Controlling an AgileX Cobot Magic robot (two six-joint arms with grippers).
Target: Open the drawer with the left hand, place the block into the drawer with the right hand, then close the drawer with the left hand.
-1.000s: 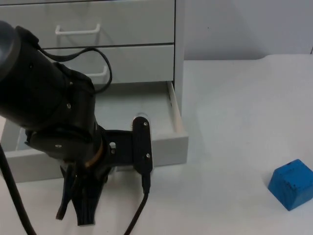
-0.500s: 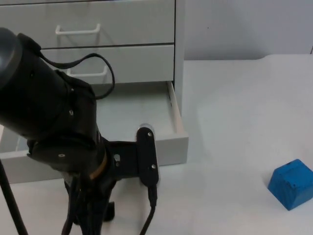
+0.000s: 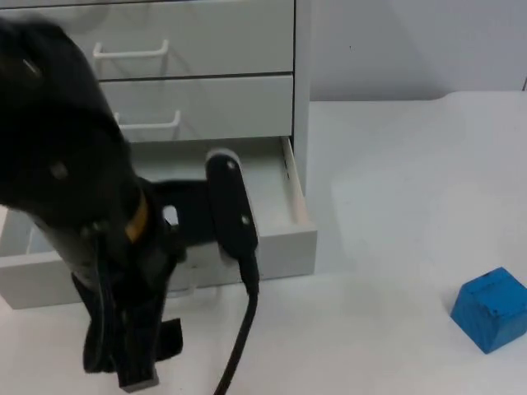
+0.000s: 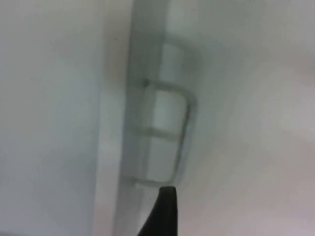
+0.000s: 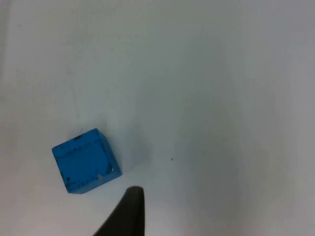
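on the white table [image 3: 395,164] a white cabinet [image 3: 206,74] stands at the back, its lowest drawer [image 3: 280,243] pulled out. the left arm [image 3: 66,181] hangs over the drawer's front, and the left gripper [image 3: 128,354] sits just ahead of that front, low over the table; i cannot tell how its jaws stand. its wrist view looks onto the drawer's handle [image 4: 172,132]. the blue block [image 3: 491,309] lies on the table well apart from the drawer. the right gripper [image 5: 129,216] hovers near the block; its jaws cannot be told.
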